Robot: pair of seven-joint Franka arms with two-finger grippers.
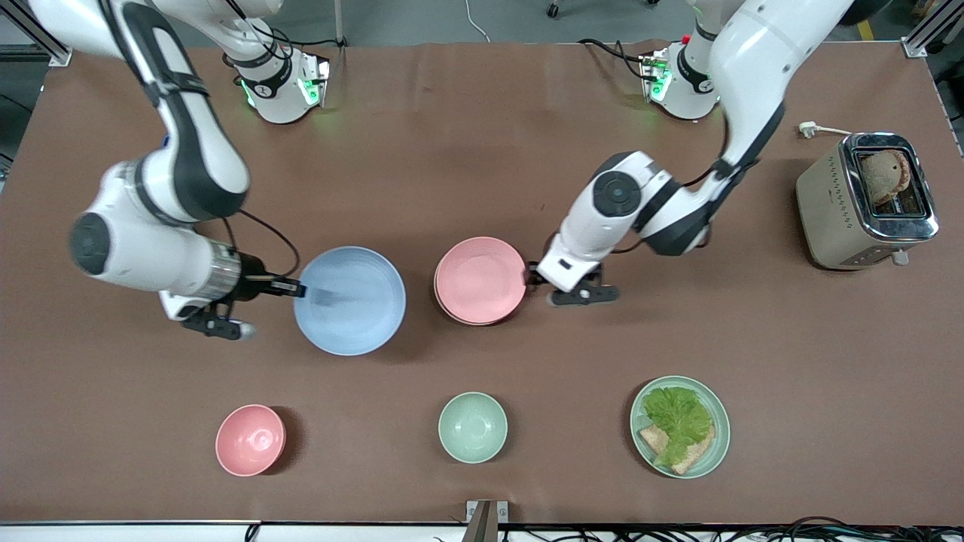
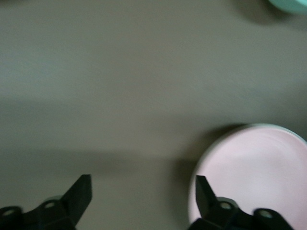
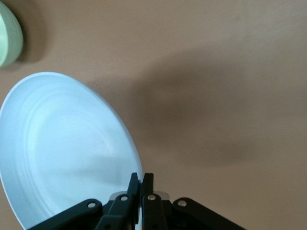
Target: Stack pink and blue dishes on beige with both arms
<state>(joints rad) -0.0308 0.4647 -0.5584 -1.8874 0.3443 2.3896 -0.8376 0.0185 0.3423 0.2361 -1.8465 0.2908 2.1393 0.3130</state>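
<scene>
The right gripper is pinching the rim of the blue plate, with its fingers squeezed tight on the edge. The plate is casting a big shadow and looks to be up off the table, near the right arm's end. The pink plate is sitting in the middle of the table, on top of the beige plate, which is only peeking out under its edge. The left gripper is moving away from the pink plate with its fingers spread wide, holding nothing. So the pink plate seems done, and the blue one is the step going on now. Next, the right arm needs to bring the blue plate over the pink one, lower it flat, and let go
</scene>
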